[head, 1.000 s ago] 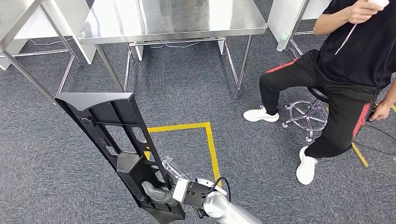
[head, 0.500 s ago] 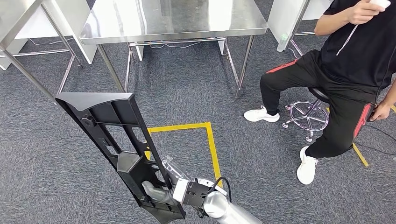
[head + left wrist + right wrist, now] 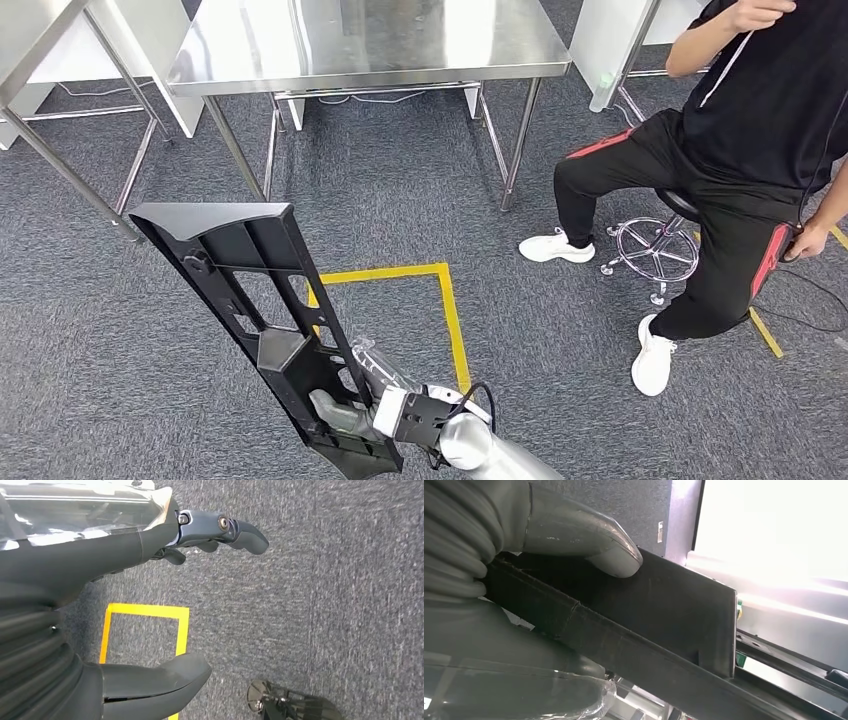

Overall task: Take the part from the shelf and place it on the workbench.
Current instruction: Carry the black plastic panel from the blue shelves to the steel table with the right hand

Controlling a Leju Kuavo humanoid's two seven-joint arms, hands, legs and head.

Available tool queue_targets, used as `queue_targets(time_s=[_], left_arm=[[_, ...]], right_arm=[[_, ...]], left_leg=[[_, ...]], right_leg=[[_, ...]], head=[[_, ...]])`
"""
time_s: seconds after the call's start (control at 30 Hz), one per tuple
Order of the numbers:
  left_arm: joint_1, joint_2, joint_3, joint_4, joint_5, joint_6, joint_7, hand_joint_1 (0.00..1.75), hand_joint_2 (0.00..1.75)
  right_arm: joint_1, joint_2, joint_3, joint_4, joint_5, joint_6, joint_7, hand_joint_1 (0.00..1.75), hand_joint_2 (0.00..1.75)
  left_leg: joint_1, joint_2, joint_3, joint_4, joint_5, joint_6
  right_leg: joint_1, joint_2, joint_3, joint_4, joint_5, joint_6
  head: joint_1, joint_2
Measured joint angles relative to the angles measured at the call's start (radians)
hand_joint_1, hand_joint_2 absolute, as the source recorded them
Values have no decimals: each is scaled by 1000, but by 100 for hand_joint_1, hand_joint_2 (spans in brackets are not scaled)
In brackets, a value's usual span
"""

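Right hand (image 3: 345, 415) gripping long black part (image 3: 262, 325) (tilted over carpet), left hand (image 3: 150, 535) empty, fingers apart, workbench (image 3: 360, 45) ahead

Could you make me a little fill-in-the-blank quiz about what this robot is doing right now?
1. The right hand holds a long ____ plastic part.
2. The part has not yet reached the steel ____ ahead.
3. Yellow ____ marks a corner on the grey carpet.
4. The left hand holds ____, while a person sits on a stool nearby.

Missing words: black; table; tape; nothing
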Motion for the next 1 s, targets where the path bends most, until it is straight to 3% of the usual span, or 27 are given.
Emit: queue_targets(time_s=[0.03, 0.07, 0.13, 0.23, 0.3, 0.37, 0.4, 0.43, 0.47, 0.53, 0.6, 0.67, 0.77, 0.83, 0.9, 0.93, 0.97, 1.0], left_arm=[[0, 1, 0, -1, 0, 0, 2, 0, 175], [0, 2, 1, -1, 0, 1, 3, 0, 175], [0, 5, 4, -2, 1, 4, 5, 0, 175], [1, 5, 10, -3, 2, 6, 6, 0, 175], [1, 5, 14, -3, 2, 6, 5, 0, 175], [1, 5, 15, -3, 2, 5, 3, 0, 175], [1, 5, 16, -3, 1, 4, 2, 0, 175], [2, 5, 16, -3, 1, 3, 1, 0, 175], [2, 5, 17, -3, 0, 3, -1, 0, 175], [2, 6, 17, -3, -1, 2, -3, 0, 175], [0, 8, 17, -3, -4, 2, -4, 0, 175], [-1, 9, 17, -4, -6, 2, -4, 0, 175], [0, 8, 18, -4, -7, 1, -3, 0, 175], [-1, 7, 18, -4, -8, 0, -2, 0, 175], [-2, 7, 19, -4, -8, -1, -2, 0, 175], [-2, 7, 19, -4, -9, -1, -2, 0, 175], [-1, 6, 19, -4, -9, -2, -2, 0, 175], [-1, 5, 20, -4, -9, -2, -2, 0, 175]], right_arm=[[0, 0, 0, 0, 3, -8, 1, 175, 175], [0, -1, -2, -2, 9, -21, 3, 175, 175], [1, -1, -10, -9, 25, -58, 10, 175, 175], [1, -2, -35, -34, 39, -104, 17, 175, 175], [0, -3, -55, -58, 43, -121, 21, 175, 175], [0, -6, -73, -78, 49, -135, 24, 175, 175], [0, -9, -81, -84, 53, -143, 25, 175, 175], [1, -11, -88, -91, 57, -152, 26, 175, 175], [2, -13, -94, -97, 60, -162, 27, 175, 175], [2, -15, -108, -113, 64, -182, 29, 175, 175], [0, -16, -122, -127, 68, -202, 31, 175, 175], [-1, -18, -135, -137, 72, -222, 32, 175, 175], [-4, -19, -151, -155, 74, -243, 33, 175, 175], [-8, -24, -160, -165, 75, -254, 33, 175, 175], [-8, -29, -167, -169, 77, -259, 33, 175, 175], [-6, -32, -169, -169, 78, -261, 34, 175, 175], [-5, -34, -170, -170, 79, -263, 34, 175, 175], [-5, -36, -171, -172, 81, -265, 35, 175, 175]], left_leg=[[2, -2, -2, 9, -6, -11], [3, -3, -5, 20, -14, -22], [1, -4, -10, 34, -24, -38], [8, 5, -18, 52, -33, -44], [9, 25, -57, 136, -79, -44], [5, 35, -129, 275, -141, -42], [4, 36, -159, 327, -156, -39], [1, 36, -174, 347, -153, -33], [-2, 36, -168, 325, -129, -25], [-14, 39, -111, 202, -58, 0], [-27, 46, -63, 101, -24, 17], [-35, 49, -55, 80, -28, 20], [-32, 44, -34, 53, -22, 25], [-29, 41, -19, 40, -21, 32], [-29, 37, -15, 40, -25, 35], [-29, 34, -13, 40, -28, 34], [-29, 31, -9, 40, -32, 33], [-29, 28, -4, 41, -36, 31]], right_leg=[[-4, 2, 33, -63, 23, 12], [-7, 4, 60, -113, 39, 14], [-7, 8, 72, -133, 43, -4], [-3, 8, 71, -128, 43, -33], [1, 6, 73, -129, 42, -44], [10, 1, 73, -128, 39, -51], [15, -1, 74, -128, 37, -53], [19, -2, 76, -128, 36, -56], [23, -3, 79, -128, 34, -58], [29, -3, 86, -129, 29, -64], [36, -3, 89, -129, 24, -63], [37, -5, 88, -132, 21, -55], [38, -8, 81, -112, 6, -43], [37, -6, 30, -14, -33, -45], [35, -5, -49, 115, -71, -44], [34, -4, -75, 146, -72, -38], [33, -4, -79, 138, -55, -29], [31, -5, -63, 89, -24, -19]], head=[[0, 0], [0, 0], [-2, 0], [-5, 0], [-6, 0], [-6, 0], [-6, 0], [-6, 0], [-6, 0], [-5, 0], [-5, 0], [-5, 0], [-4, 0], [-3, 0], [-3, 0], [-3, 0], [-3, 0], [-3, 0]])
